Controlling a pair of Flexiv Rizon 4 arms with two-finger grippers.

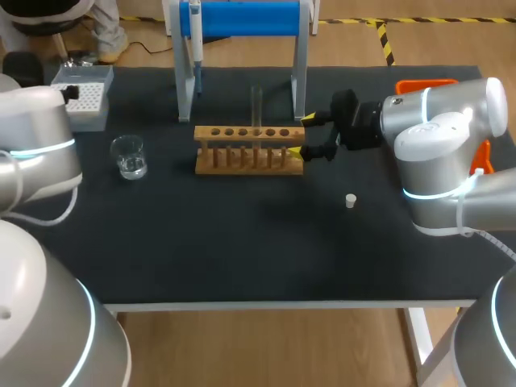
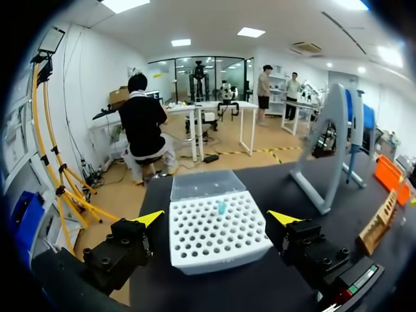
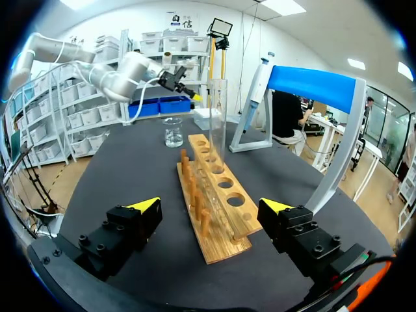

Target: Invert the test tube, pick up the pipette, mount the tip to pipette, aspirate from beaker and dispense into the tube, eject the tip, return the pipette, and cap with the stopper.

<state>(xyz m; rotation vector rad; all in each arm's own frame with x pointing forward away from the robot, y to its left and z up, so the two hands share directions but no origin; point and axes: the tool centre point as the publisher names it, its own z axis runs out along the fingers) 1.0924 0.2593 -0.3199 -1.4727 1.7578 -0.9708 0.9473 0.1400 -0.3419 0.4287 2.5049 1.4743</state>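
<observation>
Right gripper (image 1: 302, 135) is sitting, jaws apart, at the right end of the wooden rack (image 1: 208, 132), frame centre. Test tube (image 1: 257, 105) is standing upright in it. Left gripper (image 2: 218, 218) is hovering, jaws apart, over the tip box (image 2: 195, 242).

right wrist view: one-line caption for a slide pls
Open right pincer at the end of the wooden rack, a test tube standing upright in it, beaker beyond.
</observation>
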